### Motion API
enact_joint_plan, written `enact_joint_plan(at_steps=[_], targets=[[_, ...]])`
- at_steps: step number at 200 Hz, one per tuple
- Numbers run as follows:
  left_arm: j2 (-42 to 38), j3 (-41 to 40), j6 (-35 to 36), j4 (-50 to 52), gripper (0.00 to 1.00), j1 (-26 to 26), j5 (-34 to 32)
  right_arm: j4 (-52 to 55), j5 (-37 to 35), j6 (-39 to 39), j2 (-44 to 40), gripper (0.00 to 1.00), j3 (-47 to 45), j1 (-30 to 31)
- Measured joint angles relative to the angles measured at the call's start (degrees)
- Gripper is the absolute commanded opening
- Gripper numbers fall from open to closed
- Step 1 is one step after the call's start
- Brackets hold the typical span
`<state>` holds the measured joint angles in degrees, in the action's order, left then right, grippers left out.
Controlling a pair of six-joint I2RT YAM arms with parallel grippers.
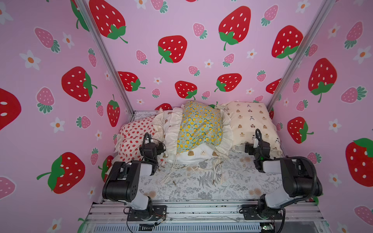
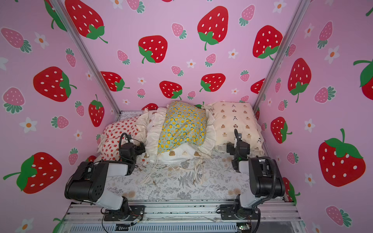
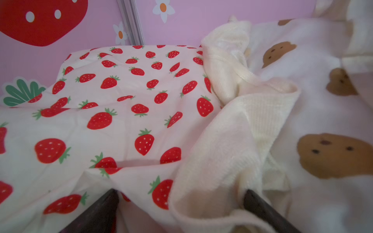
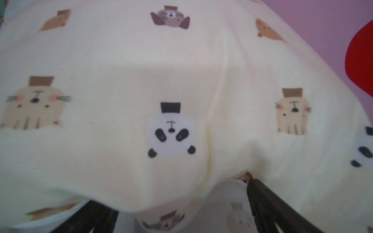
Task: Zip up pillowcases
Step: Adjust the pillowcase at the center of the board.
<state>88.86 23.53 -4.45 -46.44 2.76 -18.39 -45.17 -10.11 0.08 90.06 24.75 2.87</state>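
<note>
Two grippers stand among four stuffed pillowcases, and no zip shows in any view. The lemon pillowcase [image 1: 198,127] lies on top in the middle. The bear-face pillowcase [image 1: 190,153] is partly beneath it and spills cream ruffles to its left. The strawberry pillowcase [image 1: 133,133] lies further left, and the tiny-bear pillowcase [image 1: 250,121] is at the far right. The left gripper [image 3: 180,191], left of the lemon pillowcase, has its jaws wide apart and clamps nothing, with strawberry cloth and a fold of cream ruffle [image 3: 232,141] bunched between its fingers. The right gripper [image 4: 171,189], to the right of the lemon pillowcase, is likewise spread wide, its fingers pressed up under the tiny-bear cloth without gripping it. The main risk appears to be a blind pinch: with the zip pulls hidden, either gripper may close on ruffle or loose fabric and drag a pillow rather than a slider. A tug on the bear-face cover could also tip the lemon pillowcase off it. The loose cream ties [image 1: 173,171] trailing in front of the lemon pillowcase on the fern-print sheet [image 1: 201,187] could snag a finger. Count: four pillowcases, one of each print; two grippers; one sheet; several ties, too tangled to number.
</note>
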Motion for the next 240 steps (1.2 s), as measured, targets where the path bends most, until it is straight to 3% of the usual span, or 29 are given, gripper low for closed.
enact_joint_plan(at_steps=[185,205,240], targets=[[-1.4,0.35,0.61,2.71,0.99,0.13,1.46,0.04,0.02,0.02,-0.2,1.0,-0.02,0.0],[-5.44,2.93,0.42,10.03,0.99,0.74,1.33,2.93,-0.72,0.2,-4.24,1.0,-0.44,0.0],[-15.08,5.75,-1.97,19.23,0.99,1.01,1.4,13.62,-2.29,2.23,-20.92,1.0,0.13,0.0]])
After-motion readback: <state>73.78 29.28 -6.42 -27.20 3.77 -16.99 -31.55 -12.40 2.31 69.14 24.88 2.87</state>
